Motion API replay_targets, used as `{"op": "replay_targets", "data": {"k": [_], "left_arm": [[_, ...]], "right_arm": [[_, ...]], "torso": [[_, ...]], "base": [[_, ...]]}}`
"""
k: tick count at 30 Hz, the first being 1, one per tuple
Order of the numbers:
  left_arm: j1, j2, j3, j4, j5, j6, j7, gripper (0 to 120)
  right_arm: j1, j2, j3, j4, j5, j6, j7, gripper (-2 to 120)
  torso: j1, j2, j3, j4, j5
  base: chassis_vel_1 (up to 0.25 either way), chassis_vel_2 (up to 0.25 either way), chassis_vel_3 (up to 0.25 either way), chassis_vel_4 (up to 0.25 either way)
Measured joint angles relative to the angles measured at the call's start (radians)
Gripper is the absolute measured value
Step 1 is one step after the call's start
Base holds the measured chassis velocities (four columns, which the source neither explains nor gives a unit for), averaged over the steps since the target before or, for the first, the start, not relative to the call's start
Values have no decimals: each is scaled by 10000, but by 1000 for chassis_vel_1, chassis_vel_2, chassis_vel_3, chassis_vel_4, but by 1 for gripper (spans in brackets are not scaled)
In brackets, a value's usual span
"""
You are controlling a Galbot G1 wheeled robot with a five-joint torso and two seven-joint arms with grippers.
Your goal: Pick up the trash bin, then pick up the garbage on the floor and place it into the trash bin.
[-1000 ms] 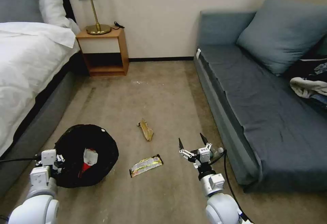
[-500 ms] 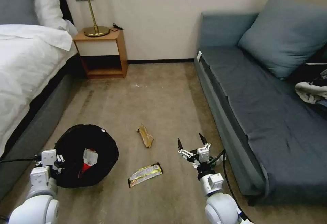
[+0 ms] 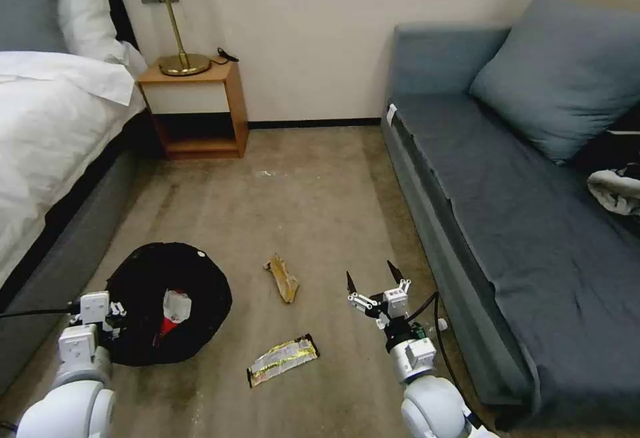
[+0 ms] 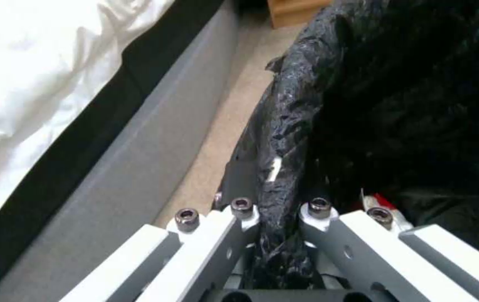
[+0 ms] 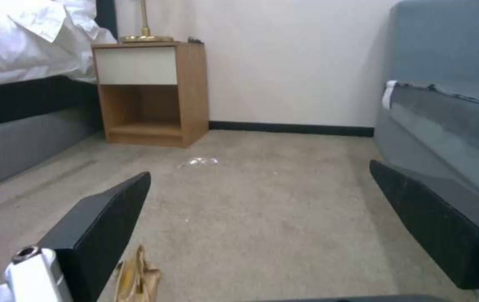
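Observation:
The trash bin (image 3: pixel 167 291), lined with a crinkly black bag, hangs at the lower left of the head view. My left gripper (image 3: pixel 117 314) is shut on its rim; in the left wrist view the bag (image 4: pixel 284 138) is pinched in that gripper (image 4: pixel 278 212). A red-and-white wrapper (image 3: pixel 173 311) lies inside the bin. On the carpet lie a brown wrapper (image 3: pixel 283 278), also in the right wrist view (image 5: pixel 136 281), and a yellow-silver wrapper (image 3: pixel 282 360). My right gripper (image 3: pixel 372 278) (image 5: pixel 260 171) hovers open to the right of them. A small white-capped bottle (image 3: pixel 437 326) is partly hidden behind the right arm.
A grey-framed bed (image 3: pixel 60 158) runs along the left and a blue sofa (image 3: pixel 507 178) along the right, with open carpet between. A wooden nightstand (image 3: pixel 197 108) with a brass lamp stands at the far wall. Clothes (image 3: pixel 617 188) lie on the sofa's right end.
The whole head picture has shifted, so the camera has moved. The bottle shows more beside the right arm. Both grippers keep their states and places.

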Motion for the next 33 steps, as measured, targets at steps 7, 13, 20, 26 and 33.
{"op": "replay_targets", "data": {"k": [7, 13, 20, 26, 33], "left_arm": [[-295, 140, -19, 94, -15, 89, 3, 3], [-36, 198, -104, -343, -27, 157, 23, 3], [316, 133, -71, -797, 176, 216, 32, 3], [399, 29, -8, -975, 273, 240, 35, 3], [492, -227, 63, -981, 442, 180, 31, 3]], "right_arm": [[360, -213, -306, -195, 273, -4, -357, 100], [1990, -1630, -2445, -691, 1437, -752, -1353, 100], [4957, -2725, -5876, -1491, 3096, -4396, -1068, 100], [5809, -2439, -6737, -2227, 3919, -5563, -1819, 100], [5788, -1457, -6495, -3494, 3214, -5546, -3041, 100]], "torso": [[-1, 0, 0, -1, 0], [-1, 0, 0, -1, 3], [-2, 0, 1, 1, -1], [-2, 0, 0, 0, -1], [-1, 0, 0, 1, 0]], "base": [[-56, 43, 35, -46], [0, 0, 0, 0], [0, 0, 0, 0], [0, 0, 0, 0], [0, 0, 0, 0]]}}
